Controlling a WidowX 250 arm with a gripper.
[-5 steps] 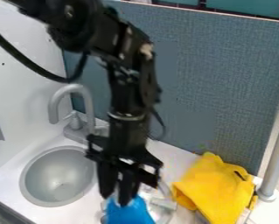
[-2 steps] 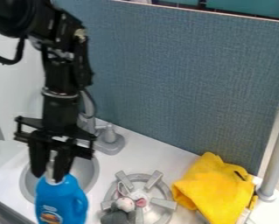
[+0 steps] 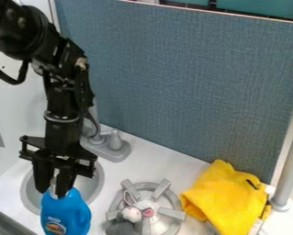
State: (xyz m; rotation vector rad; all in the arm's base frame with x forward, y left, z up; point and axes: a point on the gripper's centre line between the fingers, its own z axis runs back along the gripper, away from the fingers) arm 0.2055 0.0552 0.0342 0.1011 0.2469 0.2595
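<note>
One blue-grey panel [image 3: 191,82], upright, across the back. One white desk [image 3: 149,167], running below it. One black arm [image 3: 62,101], mine, upper left to lower left. One yellow cloth [image 3: 225,197], rumpled, lower right. One round grey basin [image 3: 90,184], lower left, partly behind my claw [image 3: 53,190]. One grey burner [image 3: 171,212], spoked, bottom centre. One blue bottle [image 3: 65,215], upright, bottom left, its narrow neck pinched in my claw; whether its base touches the desk, I cannot tell. One small grey-and-white plush toy [image 3: 131,214], on the burner's left side.

Risks, my estimate: the bottle hangs by a slim neck, so a loose pinch or sudden swing could make it tilt or slip. Lowered at the basin's rim, it could tip in; carried low rightward, it could knock the toy.
</note>
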